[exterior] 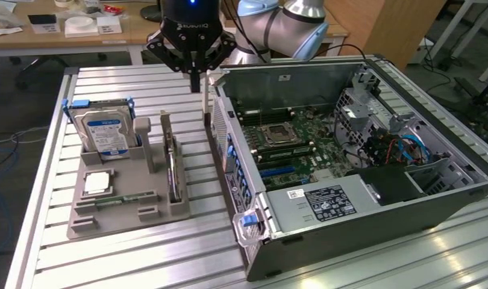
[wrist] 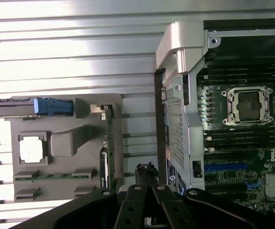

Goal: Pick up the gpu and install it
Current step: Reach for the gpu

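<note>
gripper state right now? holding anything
gripper: closed, nothing seen between its fingers; the gpu stands on edge in the grey holder.

Black claw (exterior: pixel 195 87) on a silver, blue-capped arm (exterior: pixel 296 27)

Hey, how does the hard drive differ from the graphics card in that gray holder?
The hard drive is boxy with a blue-and-white label; the graphics card is a thin dark slab. The hard drive sits between blue side rails; the graphics card has none and stands nearer the computer case. Both stand upright in the gray holder.
</note>
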Robot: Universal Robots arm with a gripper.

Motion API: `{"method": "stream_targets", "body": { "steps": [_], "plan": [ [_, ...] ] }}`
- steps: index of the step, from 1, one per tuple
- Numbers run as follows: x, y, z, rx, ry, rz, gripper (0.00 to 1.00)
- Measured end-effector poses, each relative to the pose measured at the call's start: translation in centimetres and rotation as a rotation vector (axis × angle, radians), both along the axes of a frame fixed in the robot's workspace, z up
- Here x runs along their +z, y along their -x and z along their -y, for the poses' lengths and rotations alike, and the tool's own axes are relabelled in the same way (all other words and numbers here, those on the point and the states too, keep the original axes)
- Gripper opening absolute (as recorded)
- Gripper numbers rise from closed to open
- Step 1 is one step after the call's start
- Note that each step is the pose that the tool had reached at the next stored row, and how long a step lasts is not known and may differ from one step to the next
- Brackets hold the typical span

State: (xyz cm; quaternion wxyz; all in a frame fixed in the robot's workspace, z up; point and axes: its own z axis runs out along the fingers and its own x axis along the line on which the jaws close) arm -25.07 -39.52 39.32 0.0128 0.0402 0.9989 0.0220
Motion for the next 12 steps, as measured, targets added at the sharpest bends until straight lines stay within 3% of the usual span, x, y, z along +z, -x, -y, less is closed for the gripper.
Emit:
{"method": "stream_targets", "body": {
  "steps": [12],
  "plan": [
    [-0.02,2.4,0.0,0.0,-0.0001,0.0,0.11]
  ]
}}
